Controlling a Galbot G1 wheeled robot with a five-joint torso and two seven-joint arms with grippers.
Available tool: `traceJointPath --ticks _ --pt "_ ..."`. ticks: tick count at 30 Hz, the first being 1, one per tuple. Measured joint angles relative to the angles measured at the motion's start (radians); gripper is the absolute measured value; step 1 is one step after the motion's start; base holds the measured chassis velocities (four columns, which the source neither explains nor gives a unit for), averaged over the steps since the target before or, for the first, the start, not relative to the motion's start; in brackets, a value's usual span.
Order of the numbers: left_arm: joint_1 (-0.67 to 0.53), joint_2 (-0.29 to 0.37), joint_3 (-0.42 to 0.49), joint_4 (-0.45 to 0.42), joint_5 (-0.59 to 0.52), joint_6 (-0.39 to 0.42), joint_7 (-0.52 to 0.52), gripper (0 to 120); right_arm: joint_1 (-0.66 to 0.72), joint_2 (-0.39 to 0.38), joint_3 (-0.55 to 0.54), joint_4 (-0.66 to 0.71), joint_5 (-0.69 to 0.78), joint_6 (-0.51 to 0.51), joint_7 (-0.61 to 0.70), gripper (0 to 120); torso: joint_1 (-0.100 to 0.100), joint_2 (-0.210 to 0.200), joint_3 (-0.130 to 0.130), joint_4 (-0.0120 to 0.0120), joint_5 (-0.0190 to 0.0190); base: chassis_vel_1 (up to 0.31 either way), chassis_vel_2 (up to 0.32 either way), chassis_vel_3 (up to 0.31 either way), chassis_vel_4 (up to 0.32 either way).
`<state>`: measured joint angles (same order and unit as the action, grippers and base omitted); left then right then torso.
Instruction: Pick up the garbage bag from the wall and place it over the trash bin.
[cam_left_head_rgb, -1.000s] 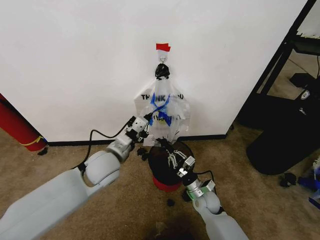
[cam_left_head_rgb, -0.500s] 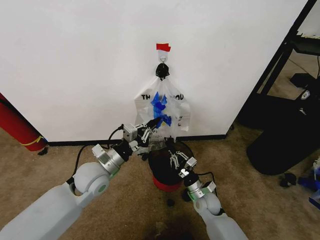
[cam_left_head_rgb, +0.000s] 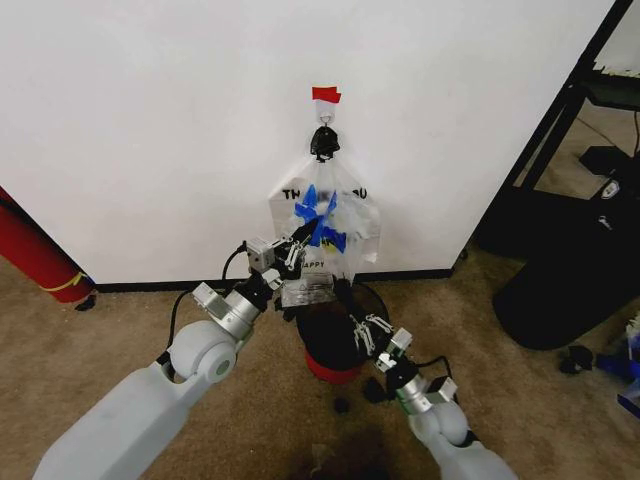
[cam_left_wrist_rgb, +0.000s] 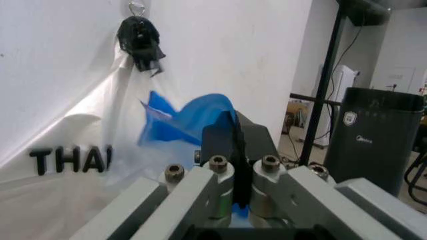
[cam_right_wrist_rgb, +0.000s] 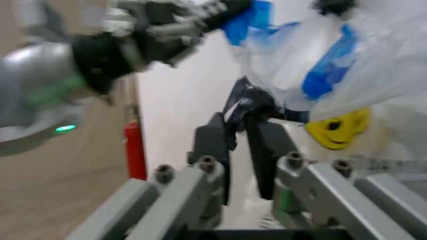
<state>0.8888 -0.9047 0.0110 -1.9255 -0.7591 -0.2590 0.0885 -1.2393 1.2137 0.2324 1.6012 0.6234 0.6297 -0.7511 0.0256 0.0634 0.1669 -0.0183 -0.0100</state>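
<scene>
Up at the wall (cam_left_head_rgb: 150, 120), my left gripper (cam_left_head_rgb: 303, 238) pinches the garbage bag (cam_left_head_rgb: 350, 215) by its blue rim to unhook it; my right gripper (cam_left_head_rgb: 368, 330), fingers slightly apart, draws back over the trash bin (cam_left_head_rgb: 325, 345).

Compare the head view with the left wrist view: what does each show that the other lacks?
Head view alone: the trash bin under the garbage bag, red tape strip, carpet, and right end effector over the bin. Left wrist view alone: the readable name on the dark appliance beside a black stand. Both: the bag hanging from its hook and the left end effector shut on its blue patch.
</scene>
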Motion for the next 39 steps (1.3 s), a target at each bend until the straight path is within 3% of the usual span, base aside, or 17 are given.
traceJointPath --ticks 7,16,18,20,23,32,39 --pt "0.012 -0.008 -0.006 0.004 0.011 -0.001 -0.002 0 -0.016 -0.057 0.023 0.067 0.030 -0.015 -0.106 38 0.000 0.000 0.000 0.0000 0.0000 0.000 0.000 0.000 0.000" --pt "0.021 -0.017 -0.006 0.011 0.030 -0.001 -0.003 0 0.033 -0.069 0.034 0.133 0.081 -0.052 -0.085 68 0.000 0.000 0.000 0.0002 -0.0001 0.000 0.000 0.000 0.000" --pt "0.022 -0.018 -0.006 0.014 0.032 -0.002 -0.003 0 0.049 -0.076 0.021 0.140 0.062 -0.057 -0.003 77 0.000 0.000 0.000 0.0001 -0.0001 0.000 0.000 0.000 0.000" --pt "0.020 -0.020 -0.001 0.022 0.034 -0.003 -0.003 0 0.090 -0.087 0.000 0.139 -0.018 -0.078 0.183 86 0.000 0.000 0.000 0.0003 -0.0001 0.000 0.000 0.000 0.000" --pt "0.011 -0.028 0.011 0.030 0.038 -0.003 -0.002 0 0.160 -0.114 -0.009 0.107 -0.091 -0.096 0.231 98 0.000 0.000 0.000 0.0002 -0.0001 0.000 0.000 0.000 0.000" --pt "0.008 -0.039 0.019 0.040 0.047 -0.003 -0.001 0 0.319 -0.186 -0.058 0.029 -0.191 -0.158 0.268 100 0.000 0.000 0.000 0.0001 0.0000 0.000 0.000 0.000 0.000" --pt "0.011 -0.048 0.019 0.054 0.057 -0.006 0.001 0 0.447 -0.184 -0.095 -0.055 -0.336 -0.158 0.243 100 0.000 0.000 0.000 0.0001 -0.0001 0.000 0.000 0.000 0.000"
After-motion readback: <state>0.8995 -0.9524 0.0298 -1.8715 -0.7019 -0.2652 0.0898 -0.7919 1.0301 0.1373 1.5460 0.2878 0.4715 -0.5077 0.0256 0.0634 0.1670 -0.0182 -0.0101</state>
